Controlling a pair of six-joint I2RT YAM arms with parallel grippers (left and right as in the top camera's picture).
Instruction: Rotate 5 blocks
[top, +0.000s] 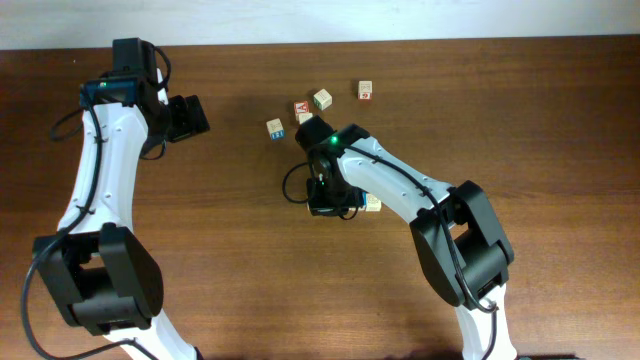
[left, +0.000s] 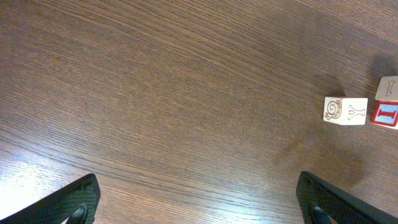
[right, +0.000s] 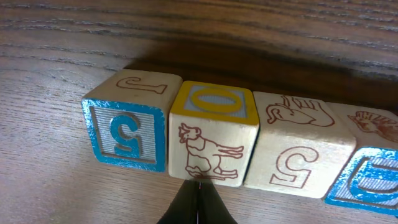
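Left gripper (top: 186, 116): jaws wide, empty, well apart from yellow-topped block (right: 214, 140).
Right gripper (right: 199, 202): jaws closed, empty, tip at yellow-topped block's front face.
Neighbours: blue-framed block (right: 127, 127) touching one side, tan block (right: 298, 155) touching the other.
Scattered blocks (top: 275, 128): four, well apart from yellow-topped block.

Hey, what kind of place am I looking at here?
Probably a robotics lab bench: a white left arm and right arm at a wooden table, with small alphabet blocks on it.

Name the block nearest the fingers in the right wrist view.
The yellow-topped O block, second from left: the right fingers point at its front face; the others sit to either side.
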